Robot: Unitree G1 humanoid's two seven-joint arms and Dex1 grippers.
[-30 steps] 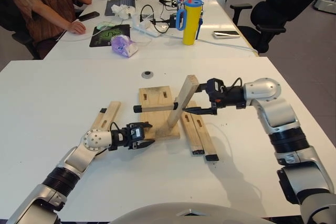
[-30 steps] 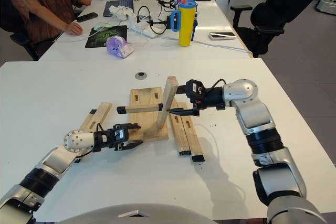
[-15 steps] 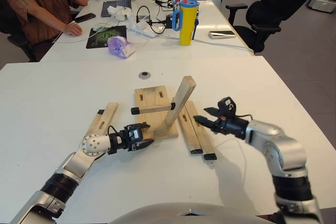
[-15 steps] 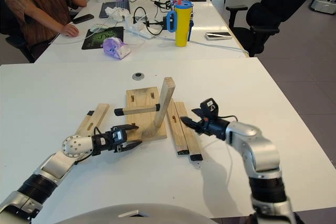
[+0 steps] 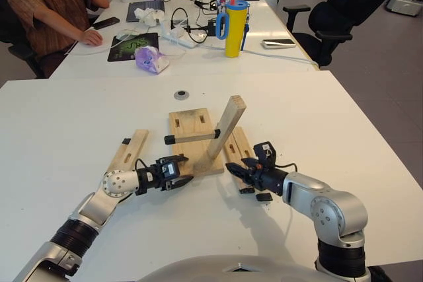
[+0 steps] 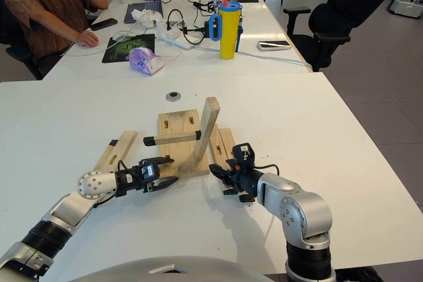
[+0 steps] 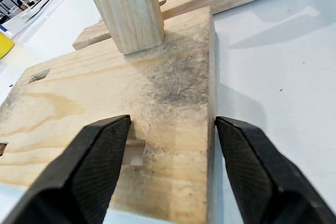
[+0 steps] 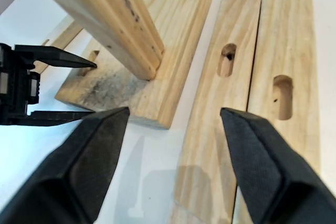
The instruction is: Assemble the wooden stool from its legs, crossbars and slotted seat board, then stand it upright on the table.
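Observation:
The slotted seat board (image 5: 188, 130) lies flat on the white table (image 5: 344, 117). One leg (image 5: 227, 125) stands tilted in it, and a crossbar (image 5: 190, 137) with a black end juts from that leg toward the left. Two more legs (image 5: 242, 153) lie side by side right of the board, and another leg (image 5: 131, 150) lies to its left. My left gripper (image 5: 182, 174) is open, its fingers (image 7: 89, 177) straddling the board's near corner (image 7: 157, 103). My right gripper (image 5: 239, 171) is open and low over the near ends of the two lying legs (image 8: 226, 93).
A round cable grommet (image 5: 184, 94) sits behind the board. The table behind carries a yellow tumbler (image 5: 236, 28), cables and clutter, and a person sits at its left end. An office chair (image 5: 334, 14) stands at back right.
My right arm has left the standing leg and swung down and toward me, to the near ends of the lying legs. The left arm has stayed put. The head camera shifted slightly.

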